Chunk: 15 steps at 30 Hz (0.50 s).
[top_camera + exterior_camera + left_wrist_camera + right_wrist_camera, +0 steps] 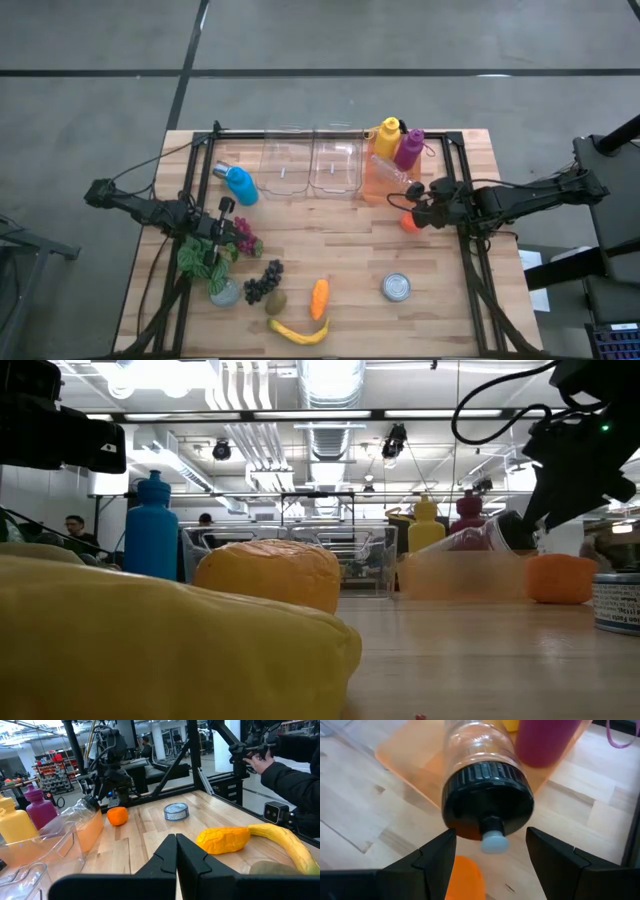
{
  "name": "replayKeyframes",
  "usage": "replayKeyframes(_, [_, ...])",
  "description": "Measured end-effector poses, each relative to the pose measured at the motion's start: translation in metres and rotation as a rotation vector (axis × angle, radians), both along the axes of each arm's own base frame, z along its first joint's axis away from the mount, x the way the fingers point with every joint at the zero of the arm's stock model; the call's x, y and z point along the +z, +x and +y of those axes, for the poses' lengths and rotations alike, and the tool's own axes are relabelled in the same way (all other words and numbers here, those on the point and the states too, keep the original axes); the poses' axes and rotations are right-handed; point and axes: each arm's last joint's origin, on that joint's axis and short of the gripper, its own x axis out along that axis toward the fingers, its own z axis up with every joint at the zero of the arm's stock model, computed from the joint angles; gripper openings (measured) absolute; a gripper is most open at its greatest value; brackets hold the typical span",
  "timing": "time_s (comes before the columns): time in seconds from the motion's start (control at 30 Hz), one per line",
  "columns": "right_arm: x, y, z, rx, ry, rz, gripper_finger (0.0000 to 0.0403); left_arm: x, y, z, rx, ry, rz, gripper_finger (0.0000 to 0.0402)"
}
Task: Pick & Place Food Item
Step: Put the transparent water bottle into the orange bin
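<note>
the right gripper (490,855) hangs with jaws apart over the orange fruit (409,222) beside the orange bin (378,180), which holds a tilted clear bottle (482,775). the left gripper (176,855) is closed, empty.

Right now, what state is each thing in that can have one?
Left pincer: shut, empty.
Right pincer: open, at the clear bottle's cap.
Clear bottle: capped, tilted over the orange bin.
Clear bins: empty.
Can: upright.
</note>
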Motion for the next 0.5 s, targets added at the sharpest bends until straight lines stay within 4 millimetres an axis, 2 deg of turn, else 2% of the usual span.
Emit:
replayKeyframes(0.2, [-0.001, 0.002, 0.0, -0.001, -0.025, -0.014, 0.0237, 0.0, 0.0, 0.0, 0.0, 0.0, 0.0, 0.0001])
replayKeyframes(0.5, [-0.013, -0.002, -0.001, -0.016, -0.022, 0.012, 0.0237, 0.0, 0.0, 0.0, 0.0, 0.0, 0.0, 0.0001])
